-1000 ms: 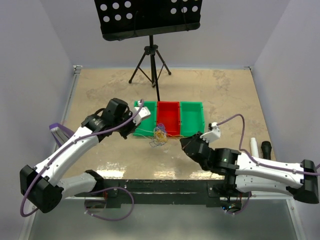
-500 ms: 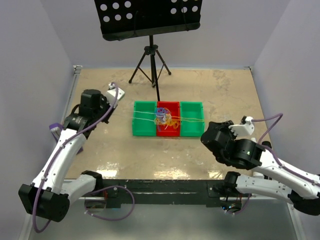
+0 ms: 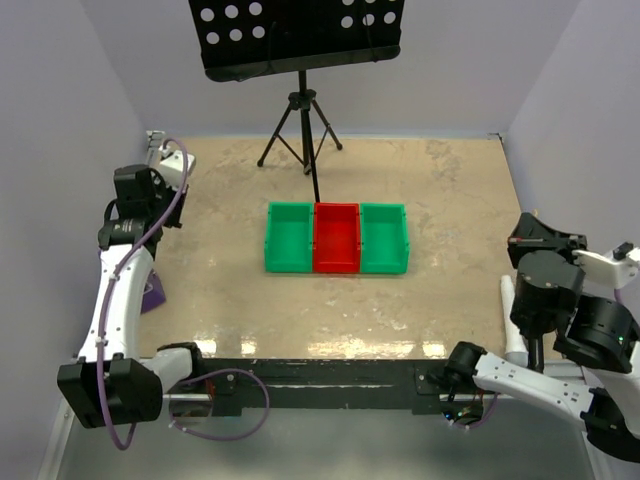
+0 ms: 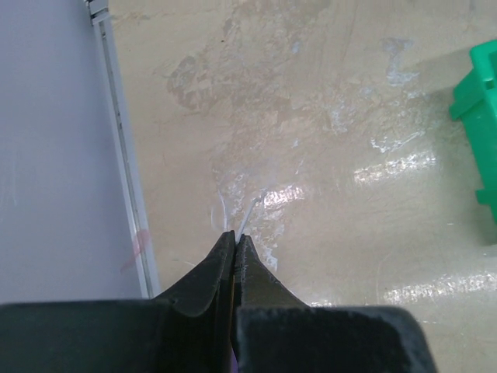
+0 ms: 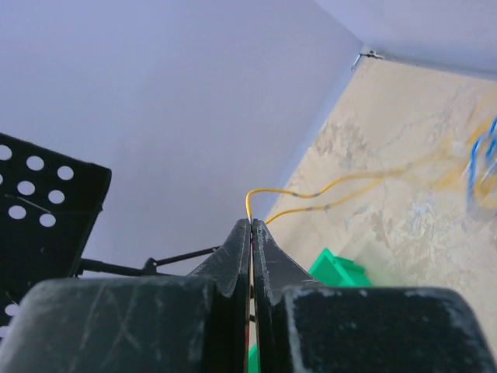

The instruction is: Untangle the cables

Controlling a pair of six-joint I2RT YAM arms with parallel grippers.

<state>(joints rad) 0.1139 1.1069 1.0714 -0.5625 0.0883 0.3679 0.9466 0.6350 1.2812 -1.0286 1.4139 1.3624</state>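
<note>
Lavender walls close in a beige, marbled surface; at its back stands a black perforated music stand on a tripod. The left arm rises steeply along the left edge, its wrist bent over the back-left corner of the surface, well apart from the bins. The right arm is folded up at the far right edge, its wrist raised and turned towards the middle. A row of three bins, green, red and green, touching side by side, sits at the centre between the two arms.

The cables show clearly only in the wrist views; from above just a bit of yellow shows by the right gripper. The right jaws are pressed together, gripping a yellow strand that loops out of their tips and runs off to the right above the surface, towards a blurred blue-and-yellow clump at the edge of that view. The left jaws are likewise closed, pointing down at bare surface beside the metal rail at the wall's foot; fine white strands stick out just past their tips, and a sliver of yellow shows in the seam between them.
</note>
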